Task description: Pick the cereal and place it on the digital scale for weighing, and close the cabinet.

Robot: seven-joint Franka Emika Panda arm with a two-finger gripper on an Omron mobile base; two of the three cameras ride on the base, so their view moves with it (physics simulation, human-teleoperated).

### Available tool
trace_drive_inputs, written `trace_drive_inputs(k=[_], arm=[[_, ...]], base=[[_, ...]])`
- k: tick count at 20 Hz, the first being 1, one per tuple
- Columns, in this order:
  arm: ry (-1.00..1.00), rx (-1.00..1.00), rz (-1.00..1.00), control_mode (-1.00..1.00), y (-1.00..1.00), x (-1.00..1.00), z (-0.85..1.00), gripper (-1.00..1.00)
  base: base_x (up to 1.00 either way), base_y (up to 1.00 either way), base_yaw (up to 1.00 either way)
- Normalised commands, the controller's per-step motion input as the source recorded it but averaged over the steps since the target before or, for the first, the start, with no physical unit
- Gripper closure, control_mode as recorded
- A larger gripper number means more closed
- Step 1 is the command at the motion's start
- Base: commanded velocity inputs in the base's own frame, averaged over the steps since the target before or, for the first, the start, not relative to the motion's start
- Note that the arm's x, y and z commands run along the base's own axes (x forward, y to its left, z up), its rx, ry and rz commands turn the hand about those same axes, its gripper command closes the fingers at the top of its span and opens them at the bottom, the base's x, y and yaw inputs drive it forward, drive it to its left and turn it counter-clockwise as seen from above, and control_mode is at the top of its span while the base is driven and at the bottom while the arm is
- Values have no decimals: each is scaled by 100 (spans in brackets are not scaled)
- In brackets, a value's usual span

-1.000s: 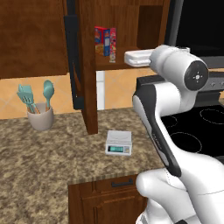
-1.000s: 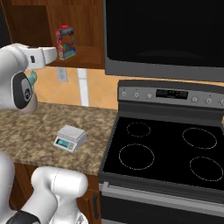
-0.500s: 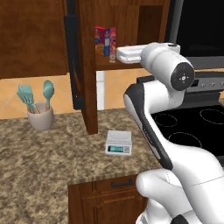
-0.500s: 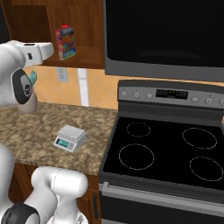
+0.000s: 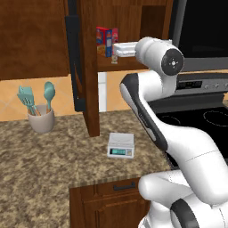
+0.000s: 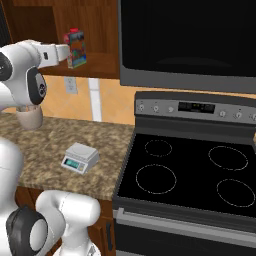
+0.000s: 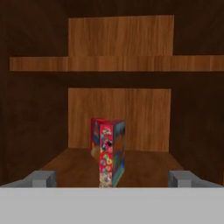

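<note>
Cereal (image 7: 108, 152) upright at frame centre on the cabinet (image 7: 120, 114) lower shelf, long axis vertical, 1 corner edge turned toward the camera. Gripper (image 7: 112, 180) spread wide, grasping nothing, 2 fingertips (image 7: 41, 178) cut off at bottom edge. Box print blurred.

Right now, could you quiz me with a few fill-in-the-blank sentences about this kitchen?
1. The cereal stands on a shelf inside the ____.
2. The digital scale lies on the granite ____.
3. The cabinet door stands ____.
4. The pot near the wall holds turquoise ____.

Missing words: cabinet; counter; open; utensils
</note>
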Motion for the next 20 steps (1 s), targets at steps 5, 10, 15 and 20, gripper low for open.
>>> trace_drive_inputs(k=[5,10,15,20], arm=[[1,0,0,-100,0,56,0,-100],[0,0,0,-100,1,48,0,-100],[0,0,0,-100,14,51,-1,-100],[0,0,0,-100,9,46,0,-100]], base=[[0,0,0],[0,0,0],[0,0,0],[0,0,0]])
